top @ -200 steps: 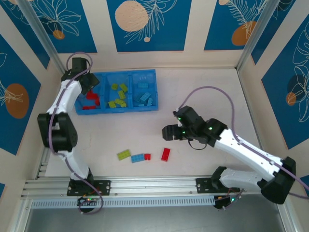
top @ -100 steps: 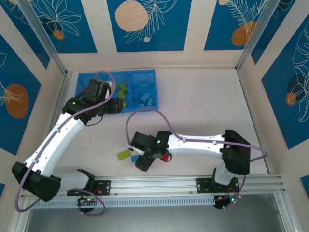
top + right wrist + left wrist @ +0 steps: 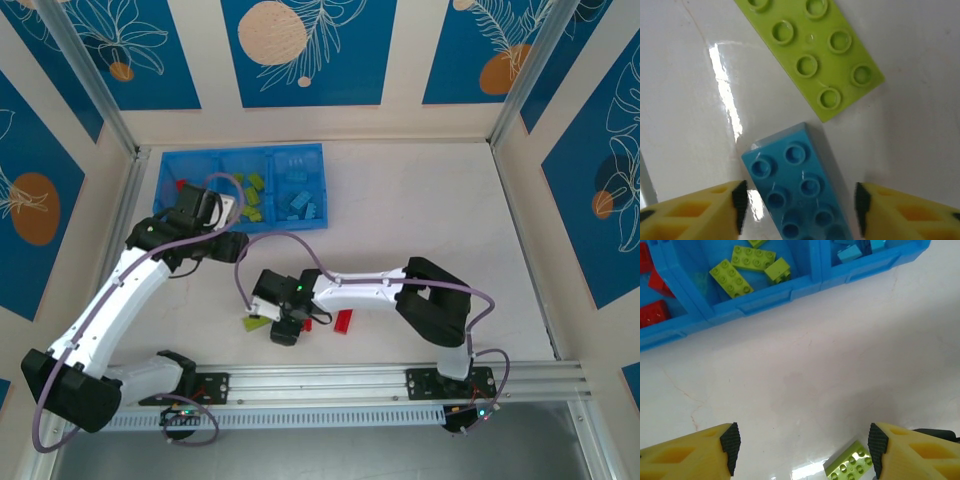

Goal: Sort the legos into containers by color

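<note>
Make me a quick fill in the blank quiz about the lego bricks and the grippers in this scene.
The brick lying between the fingers of the right gripper is light ____.
The bricks in the middle compartment of the tray are lime ____.
The left gripper hangs over the table with its fingers ____.
Missing words: blue; green; open.

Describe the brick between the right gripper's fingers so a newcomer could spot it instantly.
On the white table, skip the blue tray and find the loose bricks near the arm bases. There a light blue brick lies studs up between the open fingers of the right gripper. Its neighbours are a lime green brick and a red brick.
</note>
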### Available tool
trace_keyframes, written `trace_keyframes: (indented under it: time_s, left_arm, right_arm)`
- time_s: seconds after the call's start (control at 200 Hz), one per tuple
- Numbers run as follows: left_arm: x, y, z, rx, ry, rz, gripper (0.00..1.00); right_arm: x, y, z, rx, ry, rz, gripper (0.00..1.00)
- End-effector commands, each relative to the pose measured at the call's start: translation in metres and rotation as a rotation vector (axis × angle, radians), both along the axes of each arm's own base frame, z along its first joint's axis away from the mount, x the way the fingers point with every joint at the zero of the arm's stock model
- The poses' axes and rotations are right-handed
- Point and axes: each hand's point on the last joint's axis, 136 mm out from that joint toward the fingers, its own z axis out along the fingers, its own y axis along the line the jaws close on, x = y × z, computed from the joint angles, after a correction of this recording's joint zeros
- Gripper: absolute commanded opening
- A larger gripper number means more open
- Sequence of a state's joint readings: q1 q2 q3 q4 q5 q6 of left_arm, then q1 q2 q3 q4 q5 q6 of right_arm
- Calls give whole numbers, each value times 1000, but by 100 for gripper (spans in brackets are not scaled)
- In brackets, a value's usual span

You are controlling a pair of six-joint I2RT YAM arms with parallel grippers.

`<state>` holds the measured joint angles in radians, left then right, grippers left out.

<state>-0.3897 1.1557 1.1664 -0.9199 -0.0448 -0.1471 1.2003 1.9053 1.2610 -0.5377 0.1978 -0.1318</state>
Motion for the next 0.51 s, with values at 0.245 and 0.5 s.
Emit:
trace_keyframes:
  time_s: [0.245, 0.5]
  left_arm:
    - [1, -3, -3, -150, 20, -9, 71]
    - [1, -8, -2, -219, 23, -32, 75]
  right_arm:
    - [6, -15, -12, -11, -34, -10, 20]
    - [30, -2, 93, 431, -139, -111, 14]
